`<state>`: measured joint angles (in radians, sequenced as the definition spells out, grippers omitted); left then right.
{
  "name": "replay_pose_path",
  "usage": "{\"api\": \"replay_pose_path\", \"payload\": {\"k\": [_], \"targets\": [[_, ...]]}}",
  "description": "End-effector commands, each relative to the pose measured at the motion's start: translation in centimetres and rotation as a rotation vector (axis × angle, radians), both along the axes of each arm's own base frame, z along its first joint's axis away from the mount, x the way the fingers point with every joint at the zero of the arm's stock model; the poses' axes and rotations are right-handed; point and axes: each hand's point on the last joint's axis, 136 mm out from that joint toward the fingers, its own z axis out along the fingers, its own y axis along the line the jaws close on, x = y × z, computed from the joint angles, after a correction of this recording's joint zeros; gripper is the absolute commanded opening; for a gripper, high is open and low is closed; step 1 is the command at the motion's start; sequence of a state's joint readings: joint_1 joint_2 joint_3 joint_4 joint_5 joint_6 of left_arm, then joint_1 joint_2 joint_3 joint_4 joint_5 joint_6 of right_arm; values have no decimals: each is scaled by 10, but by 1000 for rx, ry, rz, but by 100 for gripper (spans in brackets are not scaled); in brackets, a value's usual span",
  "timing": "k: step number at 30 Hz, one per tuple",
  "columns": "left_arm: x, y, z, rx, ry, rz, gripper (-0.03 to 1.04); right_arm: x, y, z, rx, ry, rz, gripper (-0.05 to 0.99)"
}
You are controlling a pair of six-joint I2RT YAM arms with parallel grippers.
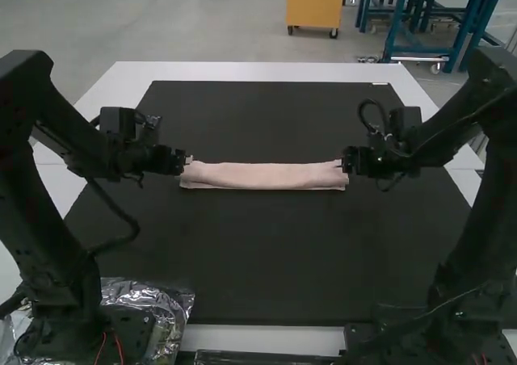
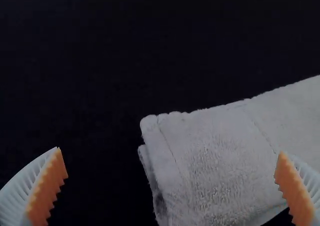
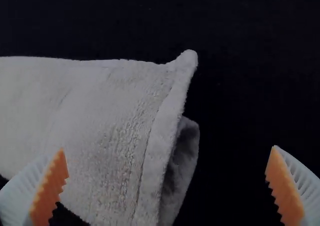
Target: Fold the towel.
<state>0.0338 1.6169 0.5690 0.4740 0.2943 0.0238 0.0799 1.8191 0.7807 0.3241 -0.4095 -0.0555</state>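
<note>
Nearest the camera, crumpled shiny plastic (image 1: 174, 304) and a dark bar (image 1: 266, 358) lie at the near side of the white table (image 1: 266, 338), the plastic beside the base of the left arm (image 1: 48, 236). The pale pink towel (image 1: 262, 176) sits around the middle of the black mat (image 1: 258, 260), folded into a long, narrow strip that runs crosswise between the arms. Its layers part a little at both ends, and a corner pokes out at the end by the right arm (image 1: 477, 211). At one end is the left gripper (image 1: 187, 161), its jaws wide apart and the towel's end below its orange pads (image 2: 47, 188), unclamped. The right gripper (image 1: 340, 164) faces it at the other end, likewise spread, with that end below its own pads. Whether any finger touches the cloth, I cannot tell. Beyond the mat runs the table's white far edge.
</note>
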Motion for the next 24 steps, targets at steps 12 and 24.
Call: {"api": "replay_pose_path", "payload": {"k": [12,24], "targets": [[10,6,17,-22,-24,32,97,5,24,-18,-35,-10,34,91],[8,6,25,-22,-43,32,97,-28,49,-82,-70,112,183,-3]]}}
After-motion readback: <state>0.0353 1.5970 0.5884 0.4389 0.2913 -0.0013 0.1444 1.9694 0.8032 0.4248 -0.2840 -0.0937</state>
